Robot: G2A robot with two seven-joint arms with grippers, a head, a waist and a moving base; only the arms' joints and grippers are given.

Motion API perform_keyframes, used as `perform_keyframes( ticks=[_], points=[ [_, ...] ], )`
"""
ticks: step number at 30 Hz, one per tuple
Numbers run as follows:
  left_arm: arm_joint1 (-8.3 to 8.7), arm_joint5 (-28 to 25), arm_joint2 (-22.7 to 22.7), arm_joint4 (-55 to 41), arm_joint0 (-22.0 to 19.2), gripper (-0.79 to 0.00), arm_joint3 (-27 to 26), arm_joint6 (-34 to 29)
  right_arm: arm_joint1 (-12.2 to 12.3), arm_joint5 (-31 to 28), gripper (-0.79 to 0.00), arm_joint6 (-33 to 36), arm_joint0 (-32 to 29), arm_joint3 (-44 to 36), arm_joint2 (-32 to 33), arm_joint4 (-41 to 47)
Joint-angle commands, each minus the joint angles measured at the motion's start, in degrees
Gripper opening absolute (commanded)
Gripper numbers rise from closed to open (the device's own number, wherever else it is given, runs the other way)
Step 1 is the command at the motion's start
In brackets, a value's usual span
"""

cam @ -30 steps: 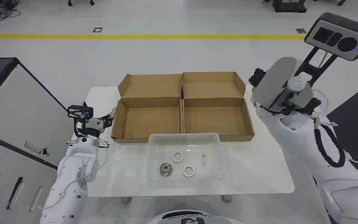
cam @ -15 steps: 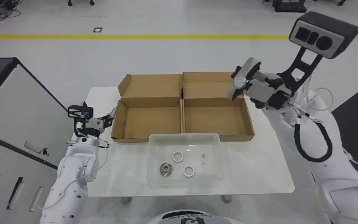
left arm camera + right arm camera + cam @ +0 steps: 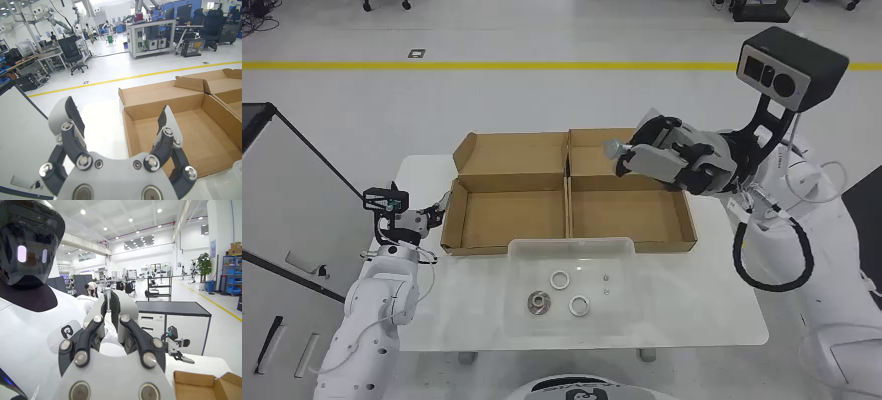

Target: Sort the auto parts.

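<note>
bolt (image 3: 108, 303) in right hand (image 3: 110, 295), left hand (image 3: 118, 107) spread

Bin (image 3: 569, 241) before boxes (image 3: 507, 218), on table (image 3: 712, 300)

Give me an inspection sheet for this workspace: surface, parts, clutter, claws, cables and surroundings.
Surface: white table, carrying two open boxes and a clear tray.
Job's things: left box and right box show bare bottoms; the tray holds two white rings, a metal bearing and small bits; a bolt is in the right claw.
Clutter: nothing seen.
Claws: left claw open, beside the left box; right claw shut on the bolt, above the right box's back flap.
Cables: black cable looped by the right arm.
Surroundings: yellow floor line; white panel left of the table.
</note>
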Motion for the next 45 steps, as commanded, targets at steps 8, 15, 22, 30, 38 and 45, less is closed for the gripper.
perform_keyframes(
  ticks=[8, 15, 22, 30, 38, 45],
  points=[
    [0.0, 0.0, 0.0, 0.0, 0.0, 0.0, 0.0, 0.0, -1.0, -4.9, -0.785, 1.1, -0.4, 0.3, -1.9, 10.2],
    [0.0, 0.0, 0.0, 0.0, 0.0, 0.0, 0.0, 0.0, -1.6, -6.1, -0.785, 2.5, -0.9, 1.0, -2.3, 15.6],
    [0.0, 0.0, 0.0, 0.0, 0.0, 0.0, 0.0, 0.0, -1.7, -6.3, -0.785, 2.6, -1.1, 1.2, -2.3, 16.3],
    [0.0, 0.0, 0.0, 0.0, 0.0, 0.0, 0.0, 0.0, -1.7, -6.3, -0.785, 2.6, -1.1, 1.2, -2.3, 16.3],
    [0.0, 0.0, 0.0, 0.0, 0.0, 0.0, 0.0, 0.0, -1.7, -6.3, -0.785, 2.6, -1.1, 1.2, -2.3, 16.3],
    [0.0, 0.0, 0.0, 0.0, 0.0, 0.0, 0.0, 0.0, -1.7, -6.3, -0.785, 2.6, -1.1, 1.2, -2.3, 16.3]
  ],
)
